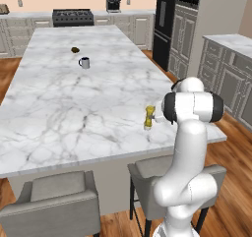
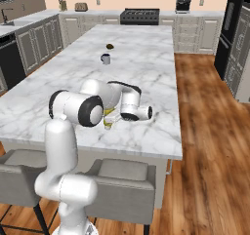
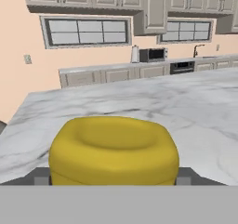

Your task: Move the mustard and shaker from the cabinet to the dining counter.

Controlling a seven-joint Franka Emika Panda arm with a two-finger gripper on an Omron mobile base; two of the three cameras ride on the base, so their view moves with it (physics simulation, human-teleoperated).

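1 mustard (image 1: 149, 117), 1 mug (image 1: 84, 62), 2 stools (image 1: 54, 201).

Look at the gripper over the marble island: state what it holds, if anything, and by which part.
The gripper holds the mustard upside down over the dining counter; its fingers flank the bottle's body.

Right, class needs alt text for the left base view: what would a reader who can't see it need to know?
A yellow mustard bottle is held upside down by the gripper over the right side of the dining counter, beside the white robot arm. Farther back on the marble sit a grey mug and a small dark object; two grey stools line the near side.
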